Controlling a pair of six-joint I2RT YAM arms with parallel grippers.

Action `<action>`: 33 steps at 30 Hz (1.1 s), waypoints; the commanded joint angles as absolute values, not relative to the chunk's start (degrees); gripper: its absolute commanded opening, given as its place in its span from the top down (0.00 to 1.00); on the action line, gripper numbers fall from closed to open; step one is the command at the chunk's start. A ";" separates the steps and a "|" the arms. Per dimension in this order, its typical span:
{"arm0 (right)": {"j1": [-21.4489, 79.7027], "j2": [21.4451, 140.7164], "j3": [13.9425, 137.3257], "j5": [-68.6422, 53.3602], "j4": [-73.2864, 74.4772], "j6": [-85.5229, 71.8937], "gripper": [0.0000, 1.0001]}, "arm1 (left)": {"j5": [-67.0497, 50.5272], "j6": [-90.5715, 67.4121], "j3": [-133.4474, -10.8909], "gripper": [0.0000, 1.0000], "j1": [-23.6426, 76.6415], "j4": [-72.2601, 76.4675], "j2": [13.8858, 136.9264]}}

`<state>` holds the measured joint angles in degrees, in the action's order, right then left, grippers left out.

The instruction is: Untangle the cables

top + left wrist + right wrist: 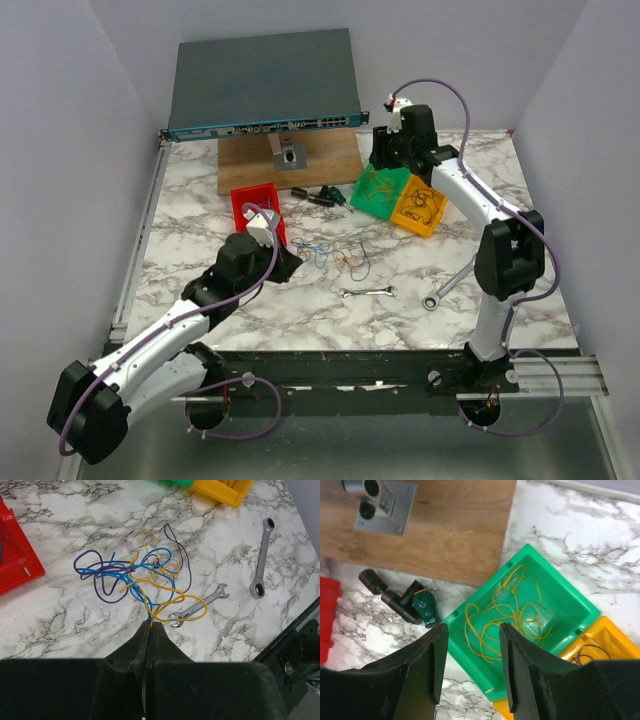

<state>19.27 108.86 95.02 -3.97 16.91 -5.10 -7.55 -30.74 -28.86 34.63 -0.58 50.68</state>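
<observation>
The left gripper (150,628) is clenched, its jaws pressed together on the near end of the cables (145,575). A blue strand and a yellow-orange one run straight into the closed tips. From that pinch the rest fans away across the marble bench (180,245) as a loose knot. Blue, yellow-orange and dark purple loops cross one another several times near the middle of the bench, a little toward its left edge. One yellow-orange loop lies over the open-end wrench (200,605) just beside the knot. The ring wrench (262,560) lies apart, toward the right edge. The red bin (15,565) sits to the left of the knot.

The right gripper (472,630) hangs released over the green bin (570,600) toward the far right of the bench, its jaws apart with nothing between them. Below it, a yellow-orange wire (506,585) lies curled in that bin. The yellow bin (615,640) touching it holds a dark purple wire (592,652).

By this showing the job is partly done. At least two strands already lie separated in their own bins, and the right arm appears to be over the drop-off point, empty. The main work remains: the knot on the bench still has three colours interlaced, and no strand there lies clear of the others. Each must still be drawn free, and the left pinch looks placed to anchor one end.
</observation>
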 commanded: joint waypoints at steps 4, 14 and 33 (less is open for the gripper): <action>20.92 115.04 98.80 -4.44 22.14 -0.85 0.55 | -7.38 -29.88 -30.75 1.00 35.07 -0.92 51.28; 20.83 117.42 98.97 7.02 21.27 -4.70 0.96 | -7.12 -29.62 -30.85 1.00 35.07 -0.62 51.94; 17.49 134.59 109.39 9.71 23.29 -24.46 0.99 | -7.52 -29.71 -30.96 1.00 35.04 0.09 52.09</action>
<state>17.04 128.55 105.78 9.23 20.97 -20.05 -7.55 -30.22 -29.36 34.63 -0.51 52.47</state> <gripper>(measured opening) 0.058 0.011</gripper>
